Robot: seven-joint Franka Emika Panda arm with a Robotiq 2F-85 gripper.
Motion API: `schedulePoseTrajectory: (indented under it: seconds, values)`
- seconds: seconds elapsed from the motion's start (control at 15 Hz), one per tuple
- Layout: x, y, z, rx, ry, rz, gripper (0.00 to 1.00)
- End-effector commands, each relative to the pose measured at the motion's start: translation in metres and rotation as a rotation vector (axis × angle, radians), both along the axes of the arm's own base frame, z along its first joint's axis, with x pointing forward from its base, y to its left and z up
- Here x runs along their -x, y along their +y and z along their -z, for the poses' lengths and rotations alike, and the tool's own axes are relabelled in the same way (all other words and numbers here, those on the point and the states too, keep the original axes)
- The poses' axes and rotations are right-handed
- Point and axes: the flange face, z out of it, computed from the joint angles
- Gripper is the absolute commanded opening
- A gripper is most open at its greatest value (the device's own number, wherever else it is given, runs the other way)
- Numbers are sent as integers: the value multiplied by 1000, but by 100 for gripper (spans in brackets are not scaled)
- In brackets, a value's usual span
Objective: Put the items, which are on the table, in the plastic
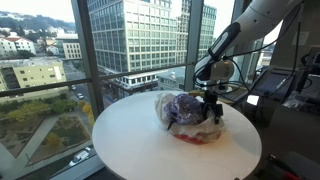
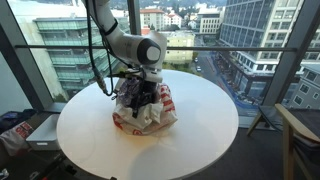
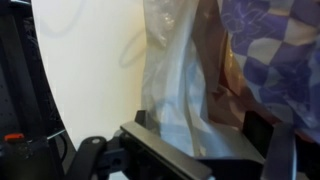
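A crumpled clear and white plastic bag (image 1: 190, 118) lies near the middle of the round white table (image 1: 130, 150); it shows in both exterior views (image 2: 150, 112). A purple-checked item (image 1: 183, 104) and something reddish sit inside it. My gripper (image 1: 211, 110) hangs at the bag's edge, also seen in an exterior view (image 2: 140, 98). In the wrist view the gripper (image 3: 198, 128) has its two fingers apart, with the bag's film (image 3: 185, 90) between them and the purple-checked item (image 3: 275, 50) just beyond. No loose items show on the table.
The table (image 2: 215, 135) stands by floor-to-ceiling windows. Dark equipment (image 1: 292, 85) stands past the table's edge on the arm's side. A chair (image 2: 302, 135) is off one side and a bag (image 2: 12, 135) lies on the floor.
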Motion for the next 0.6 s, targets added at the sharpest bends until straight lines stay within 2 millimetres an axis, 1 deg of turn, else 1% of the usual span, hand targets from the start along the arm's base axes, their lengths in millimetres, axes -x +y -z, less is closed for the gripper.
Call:
schedulePoseTrajectory:
  seconds: [0.0, 0.07, 0.2, 0.27, 0.4, 0.47, 0.53]
  values:
    - [8, 10, -2, 114, 102, 48, 92]
    - [10, 12, -2, 135, 121, 55, 73]
    - [14, 20, -4, 161, 165, 60, 58]
    - [17, 24, -6, 180, 194, 71, 49]
    - [20, 29, -12, 227, 248, 101, 36]
    - [22, 32, -15, 245, 277, 114, 27]
    - [24, 36, -19, 272, 312, 133, 20]
